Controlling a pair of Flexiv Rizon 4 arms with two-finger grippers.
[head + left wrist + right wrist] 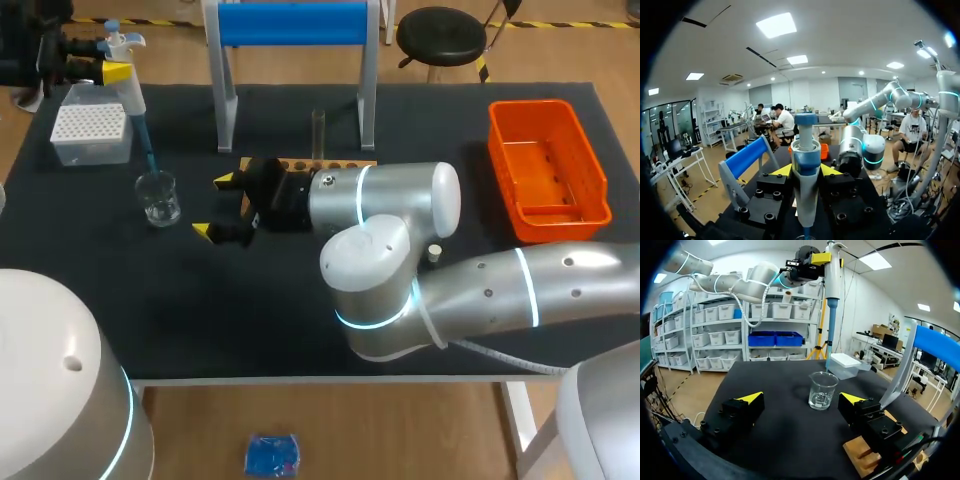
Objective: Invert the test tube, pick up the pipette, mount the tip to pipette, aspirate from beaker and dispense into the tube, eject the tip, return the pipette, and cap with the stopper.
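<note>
My left gripper (117, 72) is shut on the white and blue pipette (130, 95), held upright at the table's far left. Its blue tip (148, 152) points down at the mouth of the glass beaker (158, 197). In the left wrist view the pipette (806, 165) stands between the yellow tips of that gripper (806, 171). My right gripper (214, 206) lies open just right of the beaker. In its own view the beaker (821, 390) stands ahead of the open right gripper (802, 399), the pipette (832, 305) above it. The test tube (318, 130) stands upright in the wooden rack (345, 163). A small stopper (434, 253) lies beside my right arm.
The white tip box (90, 132) sits at the far left behind the beaker. A blue-topped stand (290, 25) rises behind the rack. An orange basket (545, 170) stands at the right. My right arm spans the table's middle.
</note>
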